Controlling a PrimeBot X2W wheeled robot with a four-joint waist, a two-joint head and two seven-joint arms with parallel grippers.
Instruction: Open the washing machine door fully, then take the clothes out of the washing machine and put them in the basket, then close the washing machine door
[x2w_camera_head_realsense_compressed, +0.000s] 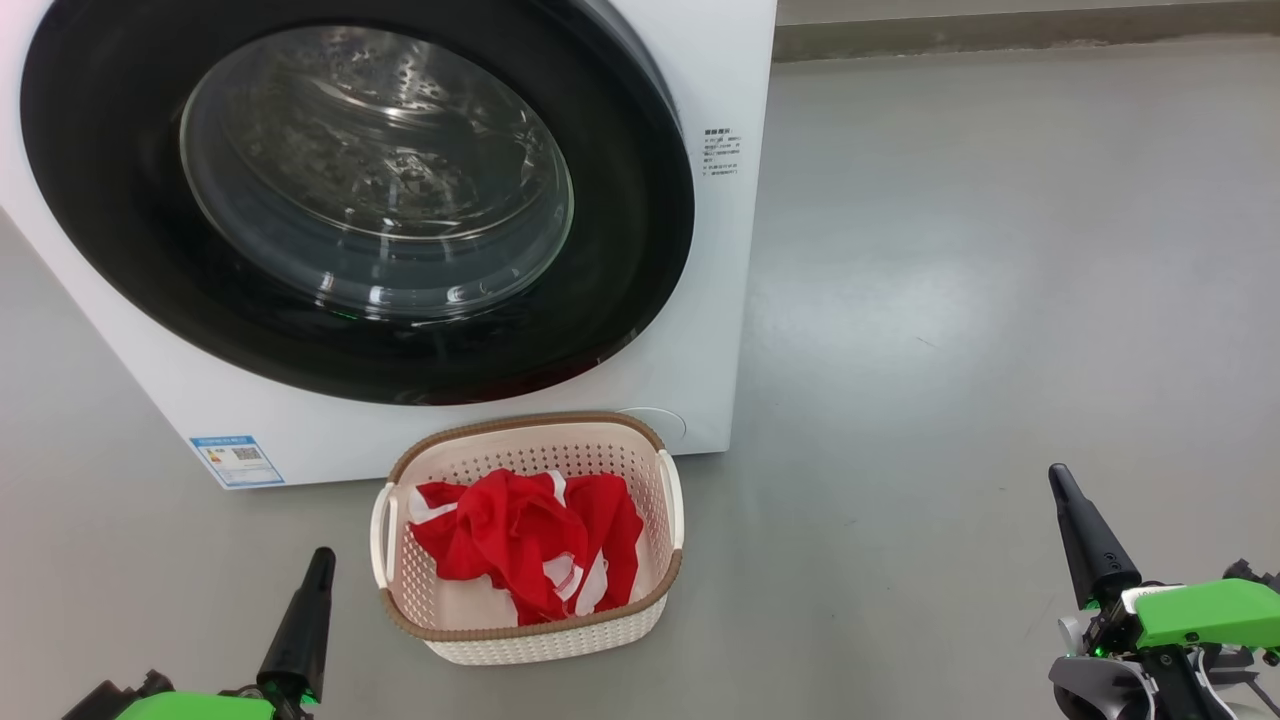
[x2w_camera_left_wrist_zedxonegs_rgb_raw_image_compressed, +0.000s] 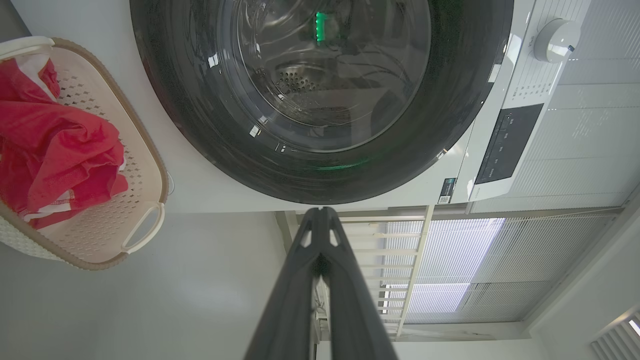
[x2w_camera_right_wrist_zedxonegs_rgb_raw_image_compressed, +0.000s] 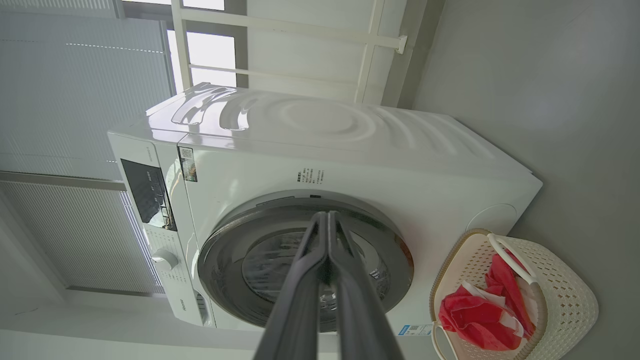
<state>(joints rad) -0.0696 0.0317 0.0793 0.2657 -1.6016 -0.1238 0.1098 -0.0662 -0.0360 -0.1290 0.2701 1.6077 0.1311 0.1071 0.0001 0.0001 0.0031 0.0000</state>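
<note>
Looks like the closing stage of the job, if not its end. Shows the washing machine door (x2w_camera_head_realsense_compressed: 375, 170) pressed flat against the front of the washing machine (x2w_camera_head_realsense_compressed: 720, 250), with no gap to be made out along the black rim, and through the glass nothing but the bare steel drum (x2w_camera_left_wrist_zedxonegs_rgb_raw_image_compressed: 305, 85) (no red anywhere inside, as far as the glass allows). Finds the clothes (x2w_camera_head_realsense_compressed: 520, 540) heaped in the basket (x2w_camera_head_realsense_compressed: 540, 645), bunched toward its middle and lying below the brown rim, with nothing hanging over. Puts the basket on the floor (x2w_camera_head_realsense_compressed: 950, 300) just in front of the machine's lower edge, beneath the door: sensible, for a short carry from drum to basket and no trailing of loose cloth. Has the left gripper (x2w_camera_head_realsense_compressed: 318, 570) low at the basket's left, near but apart from it, fingers pressed together tip to tip and holding nothing. Has the right gripper (x2w_camera_head_realsense_compressed: 1065, 490) well off to the right over bare floor, likewise closed and empty. Suggests arms parked clear on purpose: closed so as to snag on nothing, and kept off the door so as to leave it alone. Cannot confirm from here a properly caught latch; judging by the flush rim, probably caught. Leaves little to do beyond perhaps a check push on the rim, with care not to knock the basket.
</note>
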